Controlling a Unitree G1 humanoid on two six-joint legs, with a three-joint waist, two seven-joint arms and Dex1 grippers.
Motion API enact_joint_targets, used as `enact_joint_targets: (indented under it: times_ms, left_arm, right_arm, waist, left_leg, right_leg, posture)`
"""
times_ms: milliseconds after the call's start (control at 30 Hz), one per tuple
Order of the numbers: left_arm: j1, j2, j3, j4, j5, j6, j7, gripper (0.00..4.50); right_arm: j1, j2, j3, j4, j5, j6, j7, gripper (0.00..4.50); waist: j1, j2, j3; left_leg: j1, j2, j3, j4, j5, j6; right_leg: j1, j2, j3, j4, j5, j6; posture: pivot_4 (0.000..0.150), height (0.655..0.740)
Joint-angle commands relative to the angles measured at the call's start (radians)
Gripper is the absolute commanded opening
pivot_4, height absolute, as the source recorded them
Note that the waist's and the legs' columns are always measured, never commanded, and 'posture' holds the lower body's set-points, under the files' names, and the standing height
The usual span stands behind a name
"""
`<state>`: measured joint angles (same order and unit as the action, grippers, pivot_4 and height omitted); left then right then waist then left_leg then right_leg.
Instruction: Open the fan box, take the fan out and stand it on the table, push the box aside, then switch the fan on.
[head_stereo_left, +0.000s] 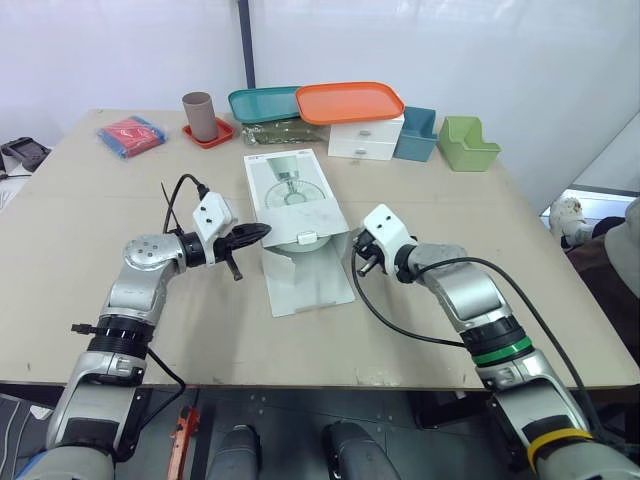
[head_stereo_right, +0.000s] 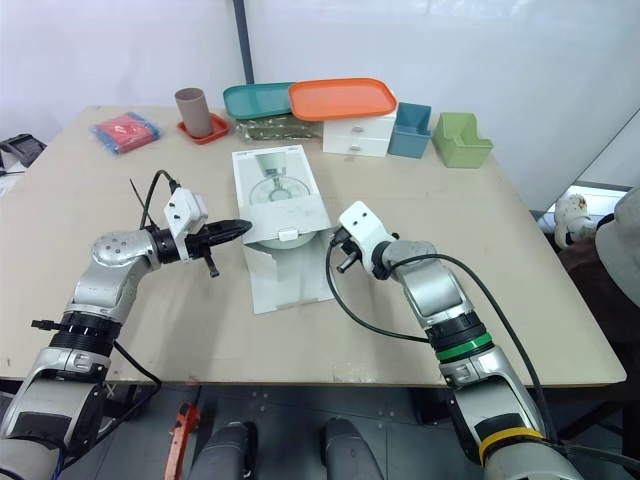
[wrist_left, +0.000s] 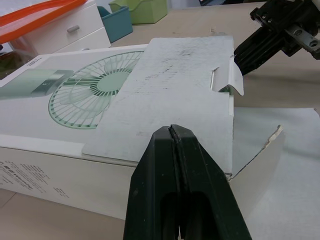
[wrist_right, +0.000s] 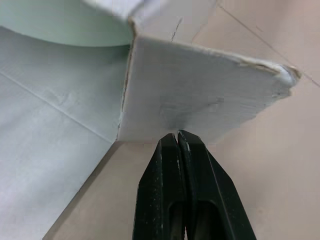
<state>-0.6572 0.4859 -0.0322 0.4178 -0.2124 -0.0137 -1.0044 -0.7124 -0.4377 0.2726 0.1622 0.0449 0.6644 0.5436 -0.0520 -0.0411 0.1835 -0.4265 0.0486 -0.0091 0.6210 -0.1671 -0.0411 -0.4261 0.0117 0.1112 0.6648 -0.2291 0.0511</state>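
Left wrist view: closed left gripper (wrist_left: 172, 130) touches the lid flap (wrist_left: 180, 85) of the cardboard fan box (wrist_left: 35, 155); closed right gripper (wrist_right: 178, 135) meets its side flap (wrist_right: 200, 95).

Big tan surface (head_stereo_left: 480, 200) is spreading out on every side of the left claw (head_stereo_left: 262, 231) and the right claw (head_stereo_left: 360, 248). Straight beyond the left claw, a dark upright post (head_stereo_left: 244, 45) is splitting a plain white wall (head_stereo_left: 450, 50) that's running behind the far edge. Out past the right claw's outer side, a pale strip of floor (head_stereo_left: 592, 200) is catching bright light.
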Motion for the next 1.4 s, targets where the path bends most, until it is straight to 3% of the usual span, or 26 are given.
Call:
enact_joint_targets:
  times_ms: [33, 900, 1400]
  left_arm:
    - [0.029, 0.014, -0.011, 0.002, 0.022, 0.026, 0.005, 0.07]
    - [-0.053, 0.040, -0.005, 0.094, 0.038, -0.008, 0.001, 0.07]
    - [-0.022, 0.032, -0.009, 0.050, 0.032, 0.010, -0.001, 0.07]
  right_arm:
    - [-0.023, 0.010, -0.033, -0.005, -0.009, -0.033, -0.006, 0.03]
    - [0.063, 0.022, -0.007, -0.233, 0.026, 0.032, 0.140, 0.03]
    - [0.062, -0.059, -0.031, -0.088, -0.044, -0.037, 0.120, 0.03]
  waist:
    - [0.000, 0.000, 0.000]
    - [-0.006, 0.000, 0.000]
    - [-0.006, 0.000, 0.000]
  left_leg:
    - [0.000, 0.000, 0.000, 0.000, 0.000, 0.000]
    - [0.000, 0.000, 0.000, 0.000, 0.000, 0.000]
    - [0.000, 0.000, 0.000, 0.000, 0.000, 0.000]
  right_leg:
    - [0.000, 0.000, 0.000, 0.000, 0.000, 0.000]
    - [0.000, 0.000, 0.000, 0.000, -0.001, -0.003]
    - [0.000, 0.000, 0.000, 0.000, -0.001, -0.002]
  posture:
    - [0.150, 0.7400]
    - [0.150, 0.7400]
    - [0.150, 0.7400]
